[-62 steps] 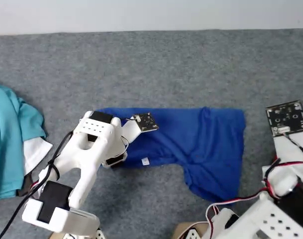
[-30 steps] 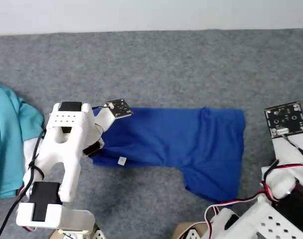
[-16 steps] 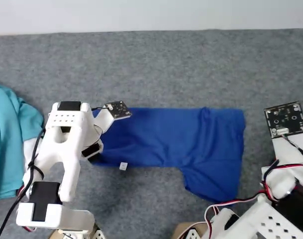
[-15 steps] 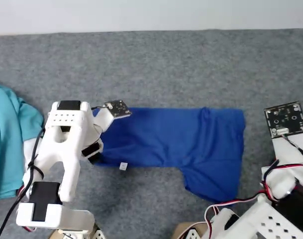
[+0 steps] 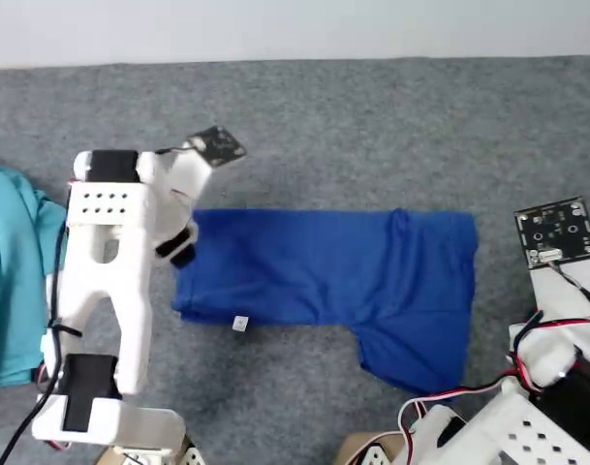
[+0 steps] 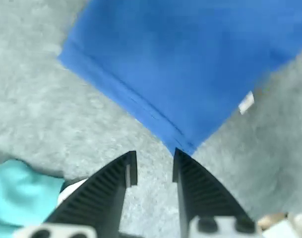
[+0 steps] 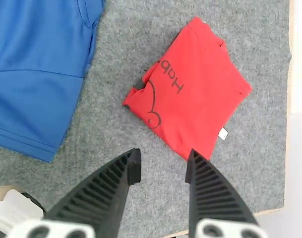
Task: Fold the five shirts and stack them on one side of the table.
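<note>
A blue shirt (image 5: 353,276) is laid flat near the middle of the grey felt surface (image 5: 372,126); it is drawn into a long band, with one flap hanging toward the near edge on the right arm's side; a small white tag (image 5: 239,324) is seen at its near hem, close to the end by the left arm. The left gripper (image 6: 154,161) is held above bare felt just beside the corner of that end; its fingers are spread a little, and nothing is pinched between them. A teal shirt (image 5: 9,281) is heaped, unfolded, at the left edge of the surface, near the left arm and apart from the blue shirt. The right gripper (image 7: 163,161) is held over bare felt on the right side; its fingers are spread apart, and nothing is gripped. A red shirt (image 7: 190,106), folded into a rough square with dark print on top, is laid near the edge of the felt; it is beside the blue shirt's flap but not touching it.
</note>
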Controlling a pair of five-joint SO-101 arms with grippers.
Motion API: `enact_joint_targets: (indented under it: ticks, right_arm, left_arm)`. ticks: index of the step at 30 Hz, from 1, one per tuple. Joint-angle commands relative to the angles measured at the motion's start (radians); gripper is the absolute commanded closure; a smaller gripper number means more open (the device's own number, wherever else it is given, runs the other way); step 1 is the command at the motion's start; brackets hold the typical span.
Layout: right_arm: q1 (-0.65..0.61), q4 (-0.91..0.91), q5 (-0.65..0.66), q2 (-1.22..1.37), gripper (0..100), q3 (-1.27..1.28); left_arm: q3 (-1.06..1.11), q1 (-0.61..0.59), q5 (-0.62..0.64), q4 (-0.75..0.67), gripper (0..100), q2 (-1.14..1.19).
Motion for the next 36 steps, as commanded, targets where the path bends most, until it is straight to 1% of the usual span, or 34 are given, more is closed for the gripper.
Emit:
enact_joint_targets:
  ticks: [1,4,9,13,16,18,20,22,25,28,30,33,36]
  right_arm:
    - [0.013,0.041,0.006,-0.010,83.6,-0.005]
    - [0.045,0.039,0.006,-0.050,83.6,-0.018]
    - [0.148,0.038,0.006,-0.179,83.6,-0.029]
    - [0.165,0.038,-0.002,-0.308,83.6,-0.023]
    - [0.157,0.025,-0.064,-0.343,83.6,0.023]
    - [0.119,-0.007,-0.091,-0.343,83.6,0.120]
    - [0.085,-0.079,-0.117,-0.343,83.7,0.236]
    - [0.031,-0.183,-0.163,-0.343,83.7,0.348]
    - [-0.088,-0.354,-0.238,-0.343,83.8,0.482]
    - [-0.234,-0.507,-0.299,-0.332,84.2,0.589]
    - [-0.323,-0.602,-0.330,-0.288,88.1,0.638]
    - [-0.426,-0.722,-0.342,-0.163,94.2,0.647]
    - [-0.504,-0.837,-0.342,0.001,95.8,0.618]
  left_arm:
    - [-0.044,0.121,0.098,0.011,91,-0.044]
    - [-0.048,0.258,0.135,0.025,96,-0.044]
    - [-0.048,0.474,0.212,0.000,96,-0.037]
    - [-0.044,0.585,0.224,-0.098,96,-0.032]
    - [-0.044,0.608,0.226,-0.192,93,-0.032]
    - [-0.044,0.605,0.227,-0.239,91,-0.032]
    - [-0.044,0.589,0.252,-0.269,91,-0.032]
    - [-0.048,0.551,0.282,-0.288,91,-0.034]
    - [-0.050,0.465,0.295,-0.295,91,-0.043]
    - [-0.061,0.361,0.296,-0.284,91,-0.046]
    - [-0.091,0.290,0.296,-0.255,91,-0.046]
    - [-0.160,0.203,0.296,-0.209,91,-0.046]
    - [-0.234,0.143,0.292,-0.158,91,-0.044]
